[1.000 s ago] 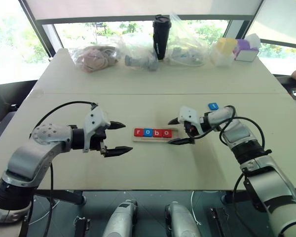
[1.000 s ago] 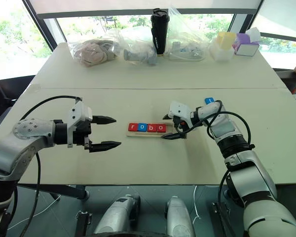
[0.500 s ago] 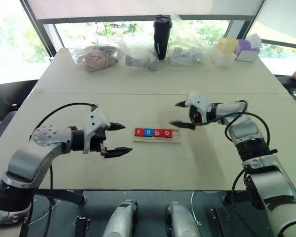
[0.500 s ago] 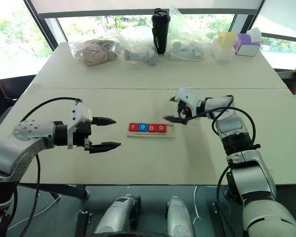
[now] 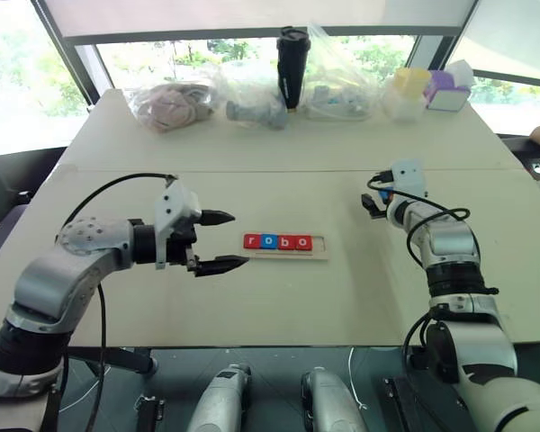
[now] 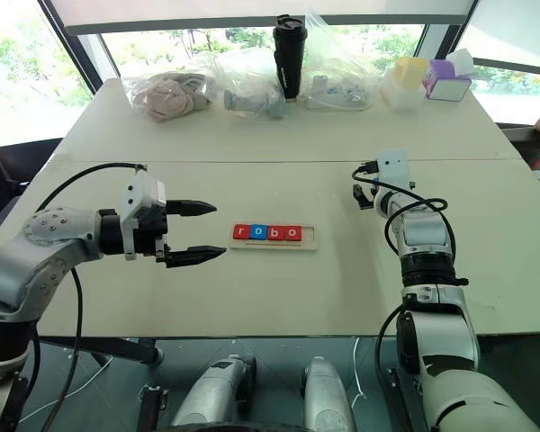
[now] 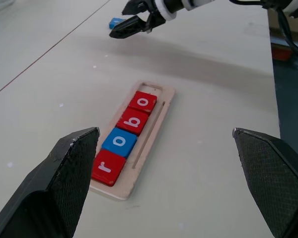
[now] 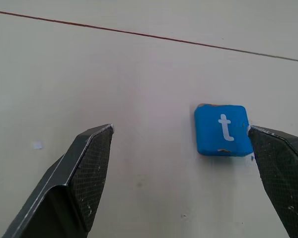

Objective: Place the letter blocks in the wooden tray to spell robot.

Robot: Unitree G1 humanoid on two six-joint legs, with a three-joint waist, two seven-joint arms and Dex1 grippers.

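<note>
Right pincer (image 8: 181, 198) wide open, empty, blue t block (image 8: 222, 129) flat on table (image 8: 114, 89) between its fingers, just beside one; left pincer (image 5: 227, 241) open, empty, beside tray (image 5: 319, 254) reading robo

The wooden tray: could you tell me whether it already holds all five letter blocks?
No: the wooden tray holds four blocks, r, o, b, o, with its last slot bare, while the blue t block lies on the table.

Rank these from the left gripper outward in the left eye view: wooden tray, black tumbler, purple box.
From the left gripper:
1. Wooden tray, just beside its fingertips, mid-table.
2. Black tumbler, upright at the table's far edge.
3. Purple box, far right corner.
</note>
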